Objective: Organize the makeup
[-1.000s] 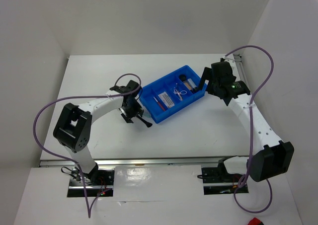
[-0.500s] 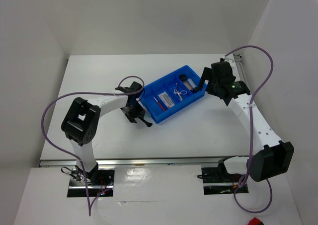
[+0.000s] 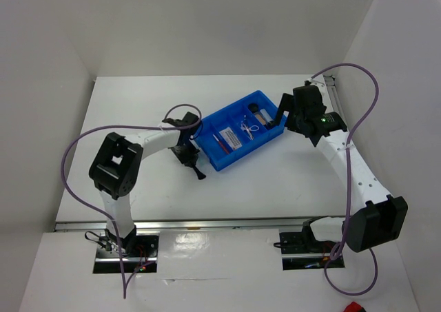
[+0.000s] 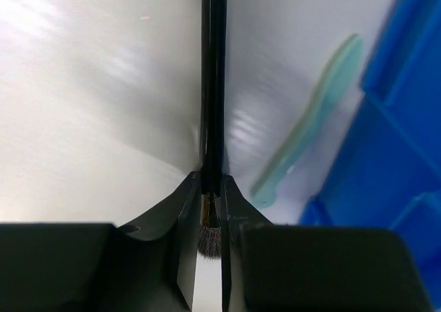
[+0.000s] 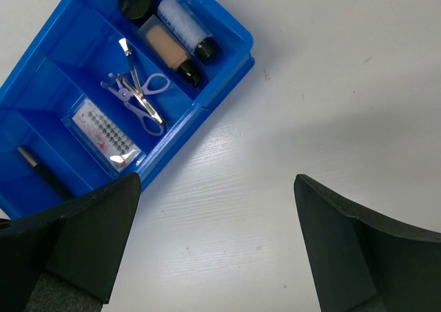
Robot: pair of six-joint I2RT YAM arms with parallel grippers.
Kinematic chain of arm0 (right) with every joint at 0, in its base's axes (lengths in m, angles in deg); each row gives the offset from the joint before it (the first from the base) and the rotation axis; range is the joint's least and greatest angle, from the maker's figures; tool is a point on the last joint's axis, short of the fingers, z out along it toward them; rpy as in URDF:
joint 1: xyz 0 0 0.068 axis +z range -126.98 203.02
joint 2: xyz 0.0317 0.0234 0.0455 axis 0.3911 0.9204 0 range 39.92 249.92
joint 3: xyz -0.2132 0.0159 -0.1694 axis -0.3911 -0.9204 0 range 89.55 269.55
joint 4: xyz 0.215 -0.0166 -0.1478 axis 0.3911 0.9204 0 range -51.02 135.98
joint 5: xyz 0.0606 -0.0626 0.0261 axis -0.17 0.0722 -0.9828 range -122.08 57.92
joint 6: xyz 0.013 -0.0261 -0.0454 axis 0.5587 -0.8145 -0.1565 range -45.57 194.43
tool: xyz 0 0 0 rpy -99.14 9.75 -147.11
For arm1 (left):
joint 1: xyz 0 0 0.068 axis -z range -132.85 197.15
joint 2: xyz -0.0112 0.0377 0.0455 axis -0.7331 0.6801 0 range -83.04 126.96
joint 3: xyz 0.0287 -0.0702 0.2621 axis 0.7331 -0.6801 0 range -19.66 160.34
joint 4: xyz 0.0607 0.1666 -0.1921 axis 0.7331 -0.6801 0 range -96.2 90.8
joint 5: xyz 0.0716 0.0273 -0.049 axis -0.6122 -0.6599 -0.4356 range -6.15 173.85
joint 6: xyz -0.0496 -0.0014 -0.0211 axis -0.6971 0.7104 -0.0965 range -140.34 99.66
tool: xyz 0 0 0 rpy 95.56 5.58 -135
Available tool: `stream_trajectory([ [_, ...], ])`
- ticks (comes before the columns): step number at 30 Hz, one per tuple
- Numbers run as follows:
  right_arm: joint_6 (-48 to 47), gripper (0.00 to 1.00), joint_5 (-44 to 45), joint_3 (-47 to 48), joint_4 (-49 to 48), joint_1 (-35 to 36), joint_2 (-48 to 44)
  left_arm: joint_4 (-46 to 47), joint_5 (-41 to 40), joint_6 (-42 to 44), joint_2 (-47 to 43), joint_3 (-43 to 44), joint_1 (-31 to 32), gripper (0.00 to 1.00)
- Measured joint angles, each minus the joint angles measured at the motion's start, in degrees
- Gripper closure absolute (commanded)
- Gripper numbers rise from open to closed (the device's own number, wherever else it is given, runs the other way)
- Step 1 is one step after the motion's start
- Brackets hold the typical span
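Just beside the blue divided tray [image 3: 238, 158], the left end effector [image 4: 210, 188] is pinching the black brush [image 4: 213, 85] near its bristle end, jaws narrow, with the handle lying along the worktop [image 3: 275, 188]. To my eye it is calling for a straight, level lift so the long handle is clearing the tray wall and the pale green spatula [image 4: 310, 119] alongside. The right end effector [image 5: 217, 240] is hanging wide and empty above the tray. White walls [image 3: 207, 23] are enclosing the glossy white worktop.
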Motion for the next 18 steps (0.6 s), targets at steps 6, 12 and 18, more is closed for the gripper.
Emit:
stream_trajectory([
  [6, 0.0, 0.0, 0.0, 0.0, -0.1, 0.0, 0.1, -5.9, -2.4, -0.2, -6.3, -1.5, 0.0, 1.0],
  [12, 0.0, 0.0, 0.0, -0.6, -0.3, 0.0, 0.2, -8.8, -4.7, 1.0, -16.9, 2.5, 0.2, 1.0],
  [18, 0.0, 0.0, -0.1, -0.7, -0.3, 0.0, 0.4, -7.8, -5.0, 3.4, -8.5, 21.3, 3.1, 1.0],
])
